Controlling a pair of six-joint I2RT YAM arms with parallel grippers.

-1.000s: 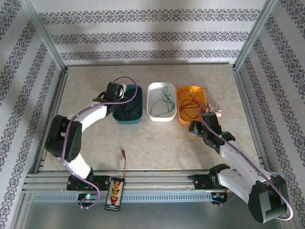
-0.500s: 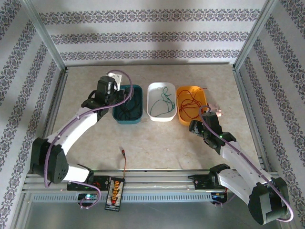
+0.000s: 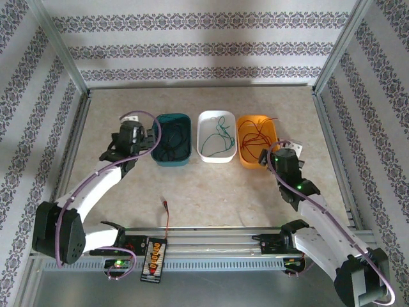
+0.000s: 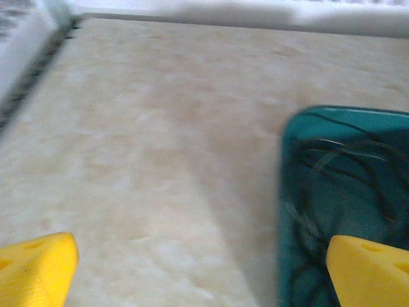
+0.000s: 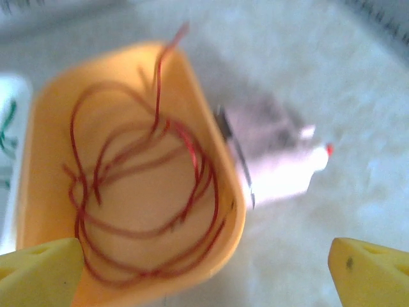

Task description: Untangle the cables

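Over the beige worktop point(image 3: 211, 192), my left pincer point(image 4: 201, 272) has backed out of the teal bin point(image 3: 172, 161) and, like the right pincer point(image 5: 204, 272), has sprung wide apart, empty. The black cable point(image 3: 171, 144) lies in teal, the green cable point(image 3: 217, 137) in the white bin point(image 3: 203, 153), the red cable point(image 3: 251, 141) in the orange bin point(image 3: 244, 160): untangling looks done to me.

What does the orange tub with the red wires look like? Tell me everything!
The orange tub is a rounded, shiny, plastic-looking bin. It stands upright and open on the beige table, the rightmost of three in a row, right beside the white tub. Loose red wires coil inside it, and one end pokes out past its rim.
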